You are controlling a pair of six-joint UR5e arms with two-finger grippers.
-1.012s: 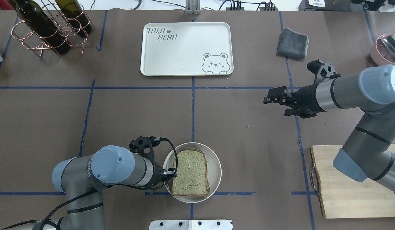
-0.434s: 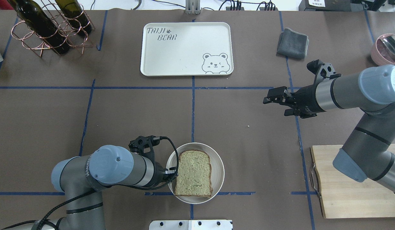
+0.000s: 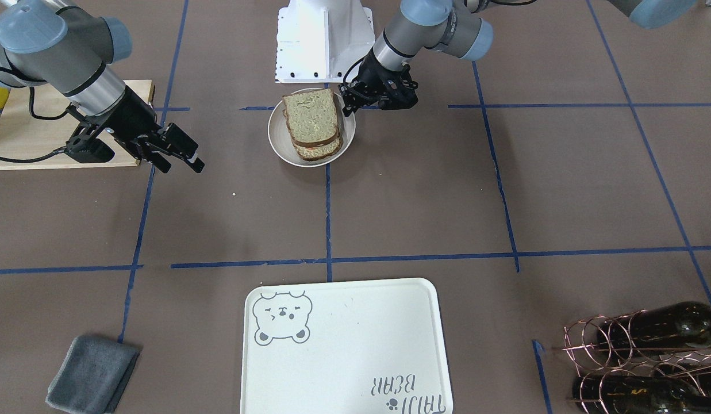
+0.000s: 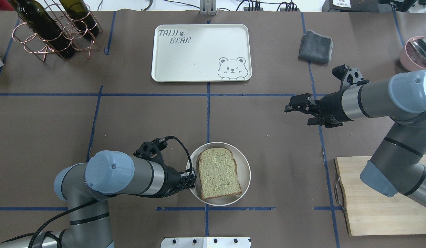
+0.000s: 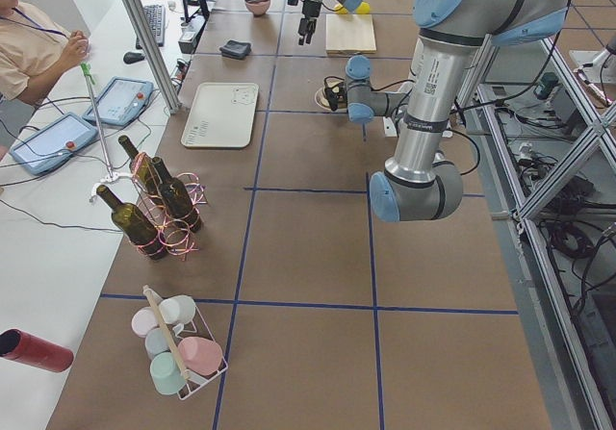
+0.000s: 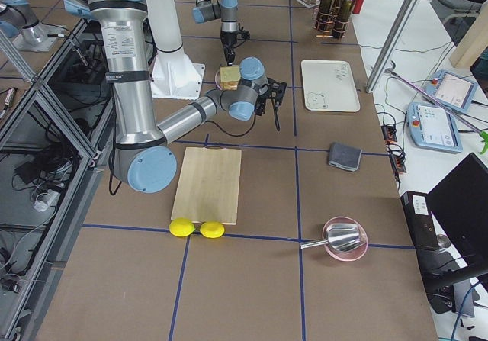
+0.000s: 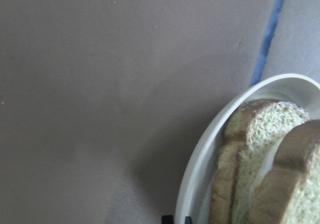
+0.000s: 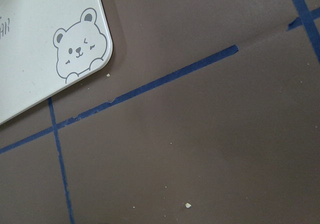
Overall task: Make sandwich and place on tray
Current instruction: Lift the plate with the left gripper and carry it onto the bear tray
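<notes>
The sandwich (image 4: 218, 174), two tan bread slices with dark crust, lies stacked in a small round pale plate (image 4: 245, 162) near the table's front centre. It also shows in the front-facing view (image 3: 312, 118). The egg is mostly hidden between the slices; a white edge shows in the left wrist view (image 7: 265, 169). My left gripper (image 4: 190, 179) is shut on the plate's left rim. The cream tray (image 4: 199, 51) with the bear face lies empty at the far centre. My right gripper (image 4: 297, 106) is open and empty above the table on the right, apart from everything.
A wooden cutting board (image 4: 371, 196) lies at the front right with two lemons (image 6: 194, 228) at its end. A grey cloth (image 4: 315, 46) lies right of the tray. A wire rack with wine bottles (image 4: 51, 31) stands far left. A pink bowl (image 4: 417, 51) sits far right.
My left gripper has lifted and moved the plate with the sandwich to the right and away from the robot, toward the tray. The right arm has barely moved.
</notes>
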